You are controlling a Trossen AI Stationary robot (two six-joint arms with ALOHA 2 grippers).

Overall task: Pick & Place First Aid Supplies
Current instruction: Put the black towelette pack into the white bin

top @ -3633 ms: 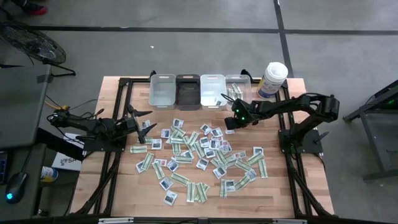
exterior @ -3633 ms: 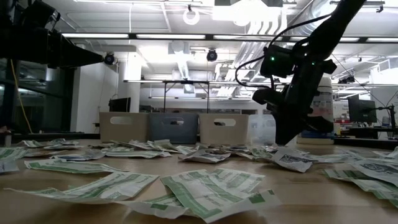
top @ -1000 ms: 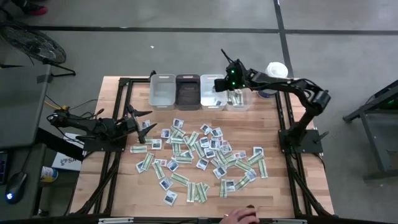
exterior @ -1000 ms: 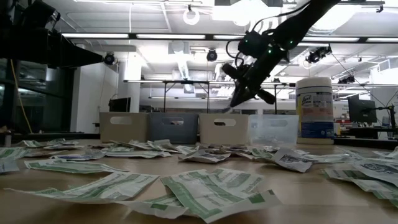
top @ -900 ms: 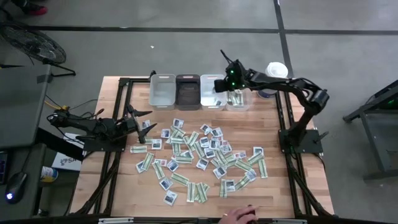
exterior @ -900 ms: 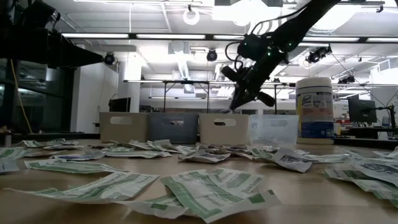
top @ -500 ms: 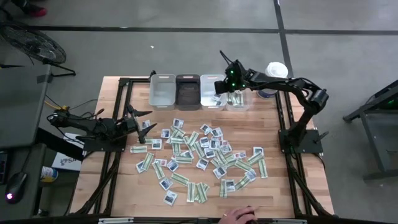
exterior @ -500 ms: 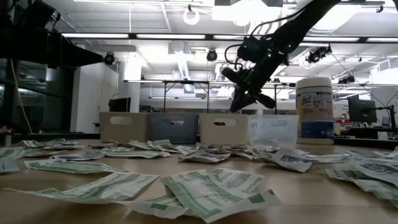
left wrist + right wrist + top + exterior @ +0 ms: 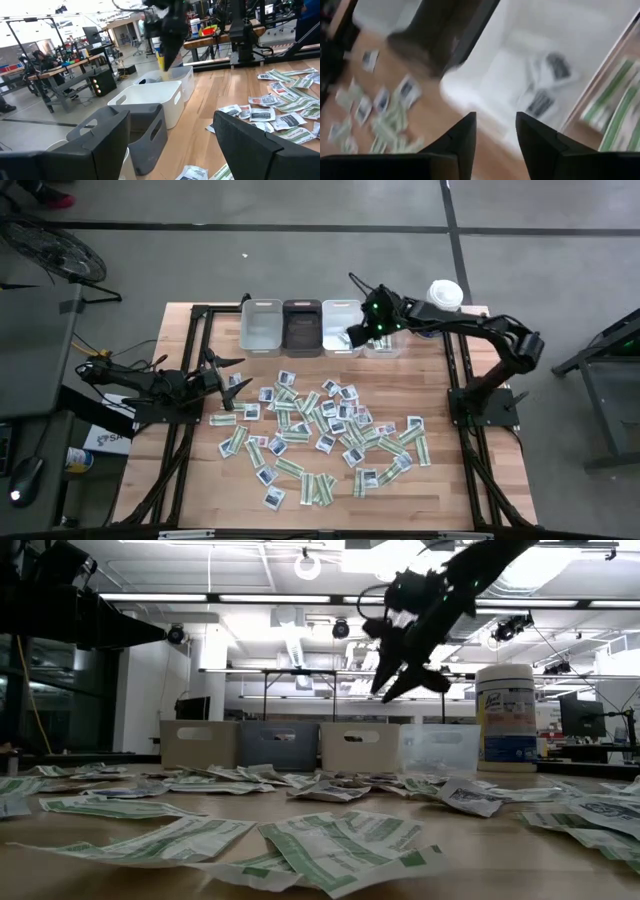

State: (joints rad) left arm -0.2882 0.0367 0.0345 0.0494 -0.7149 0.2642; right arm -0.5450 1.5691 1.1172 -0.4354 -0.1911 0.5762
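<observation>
Several green-and-white strips and white packets with blue marks [image 9: 330, 430] lie flat, scattered over the wooden table [image 9: 450, 480]. My right gripper [image 9: 495, 120] is open and empty, high above the white bin [image 9: 342, 327] in the far row; it also shows in the low view [image 9: 385, 692]. A few white packets [image 9: 545, 95] lie in that bin, and green strips [image 9: 615, 110] lie in the clear bin [image 9: 384, 330] beside it. My left gripper [image 9: 237, 380] waits open and empty at the table's left side, near the packets' left fringe.
Four bins stand in a row at the far edge: a pale one [image 9: 262, 325], a dark grey one [image 9: 302, 325], the white one and the clear one. A tall white canister [image 9: 441, 305] stands to their right. Bare wood shows along the near edge and the sides.
My right gripper has risen higher above the bins and shifted toward the table's far side, coming over the white bin. A person's hand that showed at the table's near edge is gone from view.
</observation>
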